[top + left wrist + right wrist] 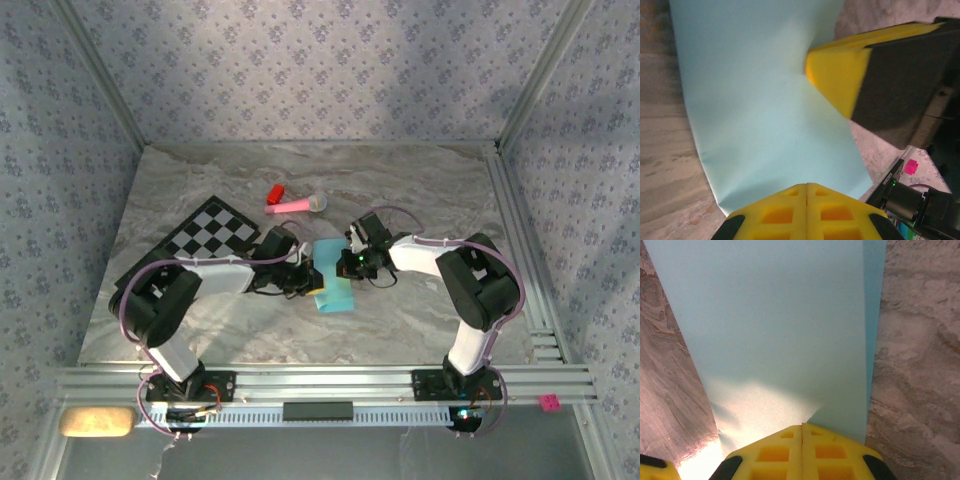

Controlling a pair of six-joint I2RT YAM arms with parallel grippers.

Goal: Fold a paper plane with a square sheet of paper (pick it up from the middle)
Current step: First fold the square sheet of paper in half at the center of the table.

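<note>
We are working on a thin light-blue sheet of paper (333,290) with both hands, near the middle of the grey marbled counter (420,200). Our left hand (807,186) is pressing its yellow fingers tight together on one edge of the sheet. Our right hand (802,427) is pressing its shut fingers down on the face of the sheet, puckering the paper slightly. From above, the sheet is sitting between the two hands as a narrow strip; we cannot tell whether it is touching the counter. A pink stick toy (297,205) is lying behind it, and a black-and-white checkered mat (208,237) is lying well apart to the left.
</note>
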